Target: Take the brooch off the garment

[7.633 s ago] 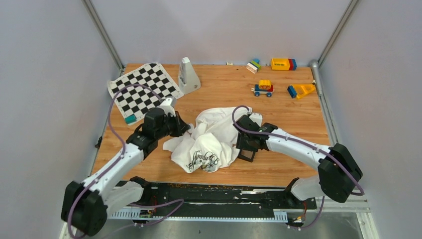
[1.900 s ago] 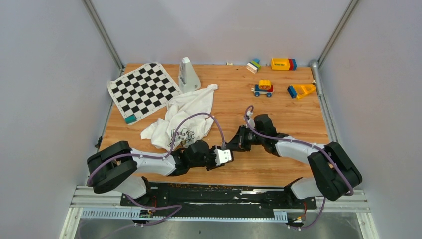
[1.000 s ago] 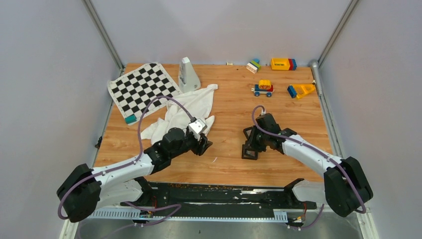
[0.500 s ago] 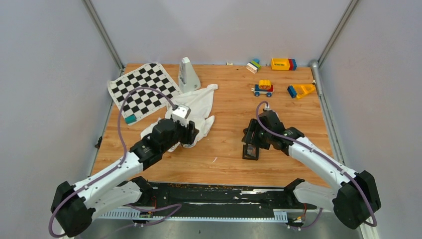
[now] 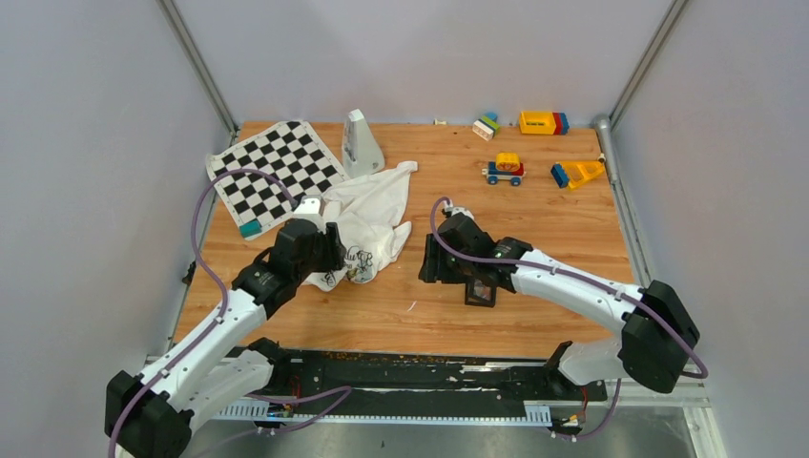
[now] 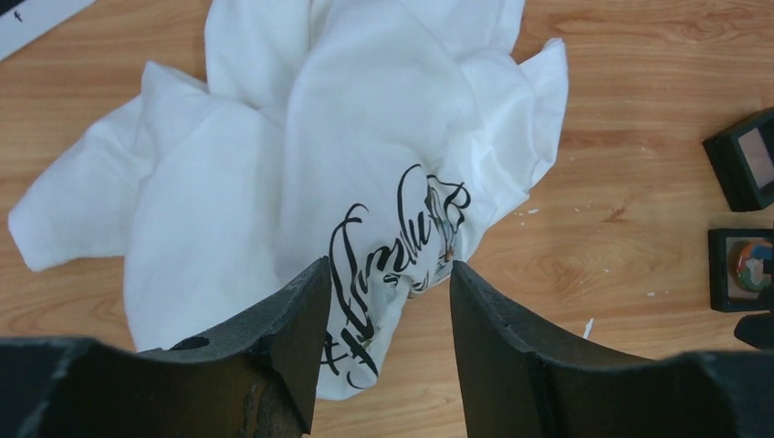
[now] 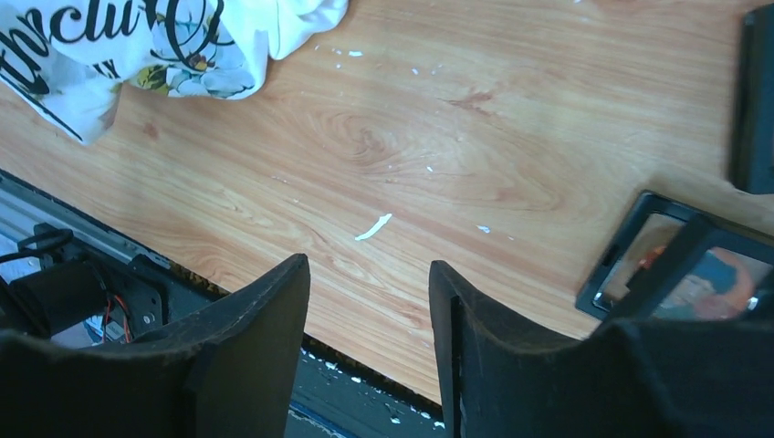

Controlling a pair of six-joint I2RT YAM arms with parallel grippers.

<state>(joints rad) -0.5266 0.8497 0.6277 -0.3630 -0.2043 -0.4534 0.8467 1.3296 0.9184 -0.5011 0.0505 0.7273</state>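
The garment (image 5: 367,210) is a crumpled white T-shirt with black script, lying left of centre; it also shows as the garment (image 6: 365,137) and the garment (image 7: 137,36). A small orange-and-teal piece, which looks like the brooch (image 6: 753,265), lies in a small open black box (image 5: 480,293), apart from the cloth; in the right wrist view the brooch (image 7: 726,274) is partly hidden by my wrist. My left gripper (image 5: 336,250) (image 6: 391,266) hangs open over the printed script. My right gripper (image 5: 425,262) (image 7: 370,265) is open and empty above bare wood, between the shirt and the box.
A checkerboard mat (image 5: 275,172) and a white cone-shaped case (image 5: 361,143) sit at the back left. A toy car (image 5: 504,170) and coloured blocks (image 5: 542,122) lie at the back right. A black lid (image 6: 744,169) lies beside the box. The near table edge (image 7: 274,310) runs below my right fingers.
My left arm swung from mid-table back to the left and now hangs over the shirt. My right gripper opened above the box and moved left, away from it.
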